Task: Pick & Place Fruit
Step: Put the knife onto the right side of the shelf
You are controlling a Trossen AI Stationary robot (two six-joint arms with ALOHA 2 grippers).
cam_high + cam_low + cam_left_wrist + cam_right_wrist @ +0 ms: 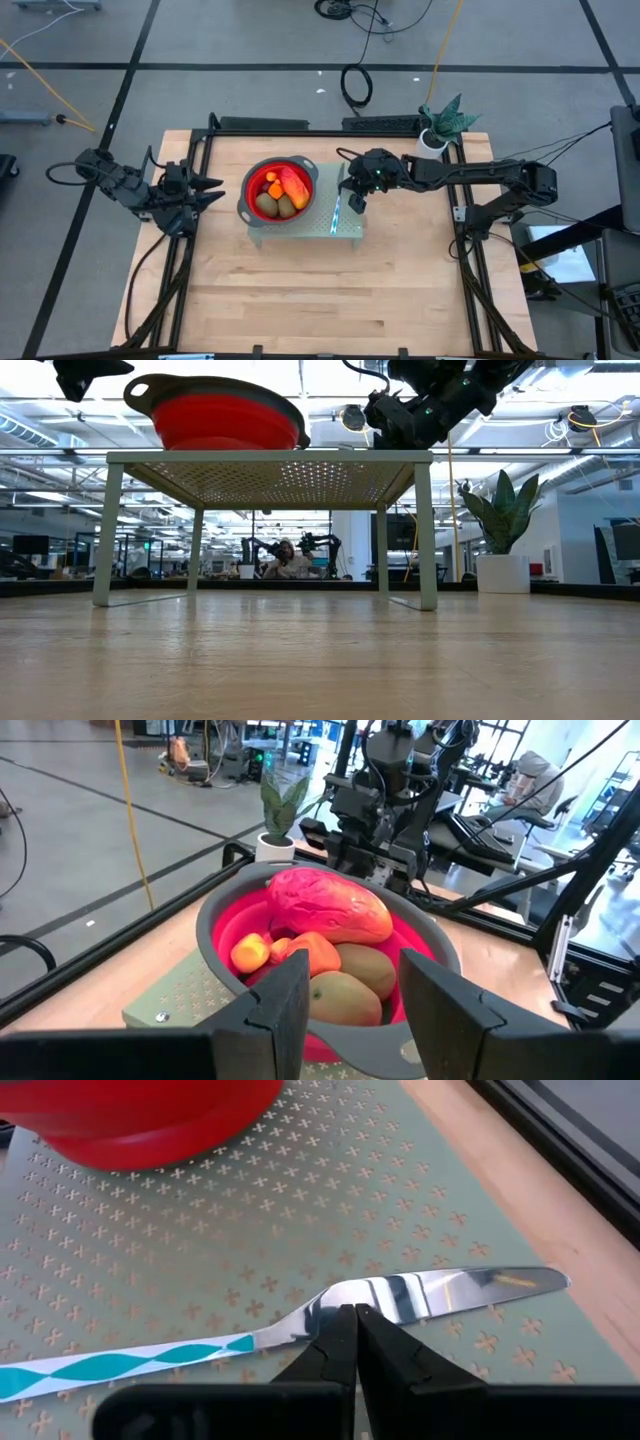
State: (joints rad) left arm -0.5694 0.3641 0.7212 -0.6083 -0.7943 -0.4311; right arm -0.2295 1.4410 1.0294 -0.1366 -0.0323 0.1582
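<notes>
The fruit (279,193) lies piled in the red bowl (252,178) on the perforated stand (345,226) atop the desk (300,300), the right tool (355,1320) clenched by the knife (400,1296), the left tool (350,980) released beside the bowl.

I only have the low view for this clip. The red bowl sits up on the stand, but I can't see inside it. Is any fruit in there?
Observer: Yes. The bowl holds a large red-orange piece, two brown-green ovals and small orange pieces.
Operator: What is the arm beside the bowl doing?
Observer: That's the right gripper, fingers shut, tips at the neck of a silver knife lying on the stand.
Operator: And the other arm?
Observer: The left gripper waits open, off the stand's other side, facing the bowl.
</notes>
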